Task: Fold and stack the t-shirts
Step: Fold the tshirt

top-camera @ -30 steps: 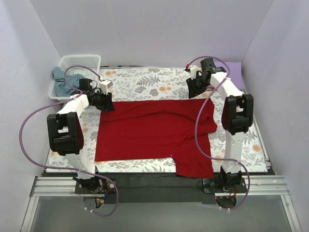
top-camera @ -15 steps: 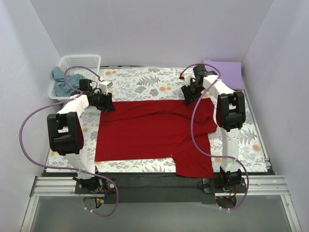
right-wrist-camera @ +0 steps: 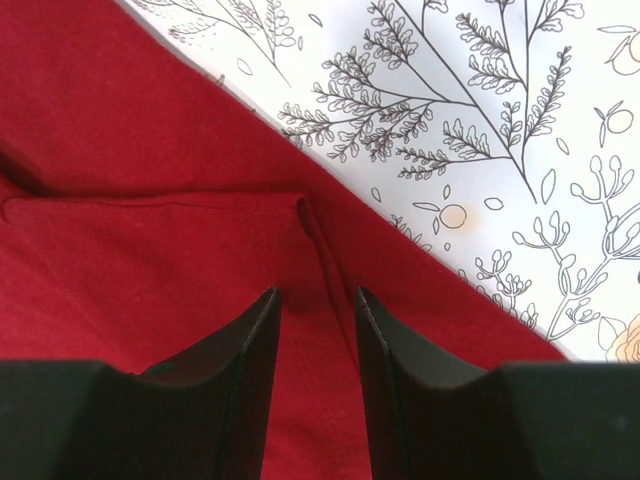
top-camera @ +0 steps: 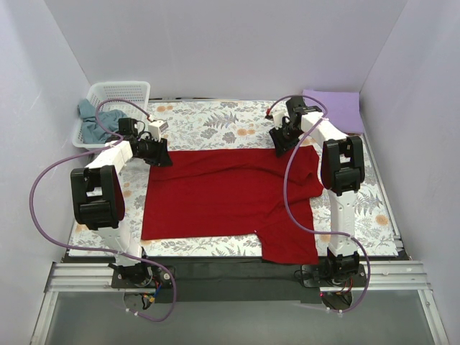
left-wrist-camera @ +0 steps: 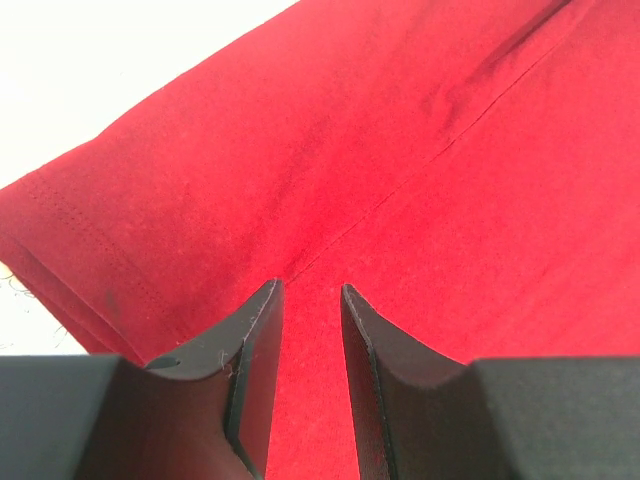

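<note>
From above, the red shirt (top-camera: pixel 230 194) lies spread on the middle of the table (top-camera: pixel 215 118), with the left gripper (top-camera: pixel 161 159) and right gripper (top-camera: pixel 279 144) at its far corners.

Left wrist: the fingers (left-wrist-camera: pixel 255 340) stand narrowly apart over a seam, pinching nothing.

Only the right wrist shows a cloth ridge running between parted fingers (right-wrist-camera: pixel 385 350). Closing too shallow could let that fold slip out.

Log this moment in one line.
red t-shirt: spread out | left gripper: open, over far-left corner | right gripper: open, over far edge

Deep red shirt (top-camera: pixel 230 194) on white cloth (top-camera: pixel 215 122) printed with grey leaves and orange blooms; lavender shirt (top-camera: pixel 334 108); blue-grey shirt (top-camera: pixel 92 123); white basket (top-camera: pixel 118 91).
</note>
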{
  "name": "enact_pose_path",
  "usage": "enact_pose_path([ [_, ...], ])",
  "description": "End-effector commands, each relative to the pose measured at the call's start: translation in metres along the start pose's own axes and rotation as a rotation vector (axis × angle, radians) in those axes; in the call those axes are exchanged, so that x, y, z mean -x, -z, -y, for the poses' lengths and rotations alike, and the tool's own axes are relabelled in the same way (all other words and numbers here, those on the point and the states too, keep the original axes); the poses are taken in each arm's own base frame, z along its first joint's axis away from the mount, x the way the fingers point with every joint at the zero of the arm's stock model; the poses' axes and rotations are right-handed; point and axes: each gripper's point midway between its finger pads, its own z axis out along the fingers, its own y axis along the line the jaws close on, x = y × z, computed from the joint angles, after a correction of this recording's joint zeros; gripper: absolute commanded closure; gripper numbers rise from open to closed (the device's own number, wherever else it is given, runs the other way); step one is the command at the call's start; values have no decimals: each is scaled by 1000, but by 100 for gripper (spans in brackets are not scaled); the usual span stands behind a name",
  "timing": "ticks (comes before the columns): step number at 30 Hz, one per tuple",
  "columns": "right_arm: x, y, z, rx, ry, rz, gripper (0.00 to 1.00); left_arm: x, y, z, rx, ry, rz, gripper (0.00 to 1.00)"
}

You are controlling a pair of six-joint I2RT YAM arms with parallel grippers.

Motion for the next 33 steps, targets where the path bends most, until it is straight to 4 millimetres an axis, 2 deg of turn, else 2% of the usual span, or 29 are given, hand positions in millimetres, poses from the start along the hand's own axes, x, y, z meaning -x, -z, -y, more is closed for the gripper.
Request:
enact_pose_path([
  [1, -3, -4, 3, -18, 19, -28, 58, 12, 2, 7, -34, -21, 37, 71],
  [8, -5, -7, 3, -17, 19, -38, 58, 10, 1, 9, -44, -14, 37, 71],
  [15, 9, 14, -16, 23, 35, 11, 68, 11, 0, 10, -49, -10, 39, 71],
  [16, 10, 16, -19, 30, 41, 17, 70, 12, 1, 10, -49, -9, 42, 71],
  [19, 10, 22, -30, 50, 58, 21, 89, 13, 1, 11, -52, -7, 45, 71],
  [20, 9, 22, -33, 55, 65, 18, 98, 13, 1, 11, -53, -5, 46, 71],
  [29, 3, 39, -64, 117, 76, 14, 99, 15, 5, 13, -42, -24, 53, 71],
  [33, -3, 47, -95, 179, 82, 13, 99, 13, 6, 13, -43, -21, 52, 71],
])
